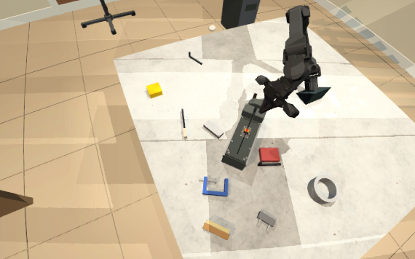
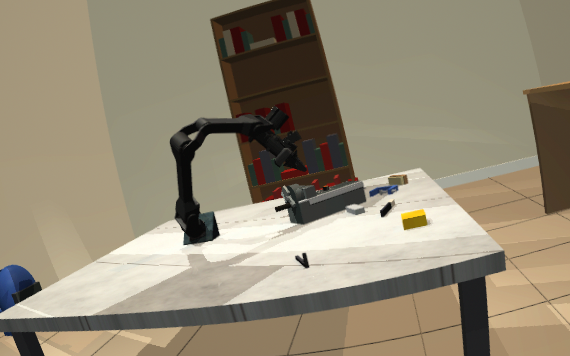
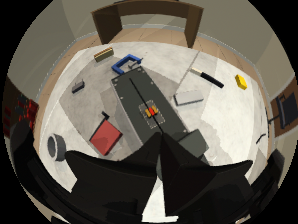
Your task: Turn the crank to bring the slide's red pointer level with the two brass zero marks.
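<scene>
Starting at the left of the top view, you have a yellow block [image 1: 154,90] [image 2: 414,220] [image 3: 241,82] well apart from the machine, then a pale grey block [image 1: 213,129] [image 2: 355,209] [image 3: 189,97] near its side. The dark grey machine [image 1: 240,143] [image 2: 331,203] [image 3: 131,100] stands on the worktop [image 1: 174,160] [image 2: 254,280] [image 3: 220,125], lying obliquely across your view. Its crank handle [image 1: 255,96] [image 2: 282,207] juts from the end nearer the arm. The red pointer [image 1: 246,130] [image 3: 151,111] sits partway along the slot, between the brass-coloured marks; at this scale you can't tell whether it is exactly level with them.

Just right of the crank handle in the top view, you see the tips of the gripper [image 1: 261,111] [image 2: 304,170] [image 3: 162,135] over the crank end's housing. The exterior view shows you those tips above the machine, apart from it and higher than the handle. In the wrist view, the dark fingers cover part of the crank end, so you can't make out the handle there. Your gripper is closed, its tips together with nothing between them; it is not holding the handle.

Farther right lie a red box [image 1: 269,154] [image 3: 106,137] beside the machine and a grey ring [image 1: 312,190] [image 3: 52,147] well apart from it.
</scene>
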Motion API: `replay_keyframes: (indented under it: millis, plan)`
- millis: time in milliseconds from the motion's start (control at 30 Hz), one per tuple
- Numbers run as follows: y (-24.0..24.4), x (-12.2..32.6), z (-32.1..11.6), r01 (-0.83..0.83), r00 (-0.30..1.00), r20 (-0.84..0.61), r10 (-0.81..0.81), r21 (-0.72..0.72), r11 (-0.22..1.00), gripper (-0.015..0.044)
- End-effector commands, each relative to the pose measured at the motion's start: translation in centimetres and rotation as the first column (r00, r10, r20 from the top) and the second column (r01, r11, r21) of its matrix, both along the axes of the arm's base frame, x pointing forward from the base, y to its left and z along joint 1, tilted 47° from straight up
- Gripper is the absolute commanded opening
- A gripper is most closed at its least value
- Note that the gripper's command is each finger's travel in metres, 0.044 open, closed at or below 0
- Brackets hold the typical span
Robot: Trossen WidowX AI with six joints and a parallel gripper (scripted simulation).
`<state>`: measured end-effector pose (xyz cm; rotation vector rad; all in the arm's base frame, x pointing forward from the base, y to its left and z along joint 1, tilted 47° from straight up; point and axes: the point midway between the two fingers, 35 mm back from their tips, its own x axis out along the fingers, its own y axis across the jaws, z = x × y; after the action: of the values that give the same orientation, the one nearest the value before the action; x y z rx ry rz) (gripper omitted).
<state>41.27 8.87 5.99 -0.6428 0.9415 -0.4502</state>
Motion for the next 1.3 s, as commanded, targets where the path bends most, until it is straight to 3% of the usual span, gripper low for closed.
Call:
replay_keyframes:
  millis: [0,367,933,967,1267]
  plan:
    - [0.00,0.00,0.01,0.000,1.000,0.000,0.000,0.000,1.000,0.0000]
    - [0.00,0.00,0.00,0.000,1.000,0.000,0.000,0.000,1.000,0.0000]
    - [0.00,0.00,0.00,0.000,1.000,0.000,0.000,0.000,1.000,0.0440]
    - [0.00,0.00,0.00,0.000,1.000,0.000,0.000,0.000,1.000,0.0440]
    - [0.00,0.00,0.00,0.000,1.000,0.000,0.000,0.000,1.000,0.0204]
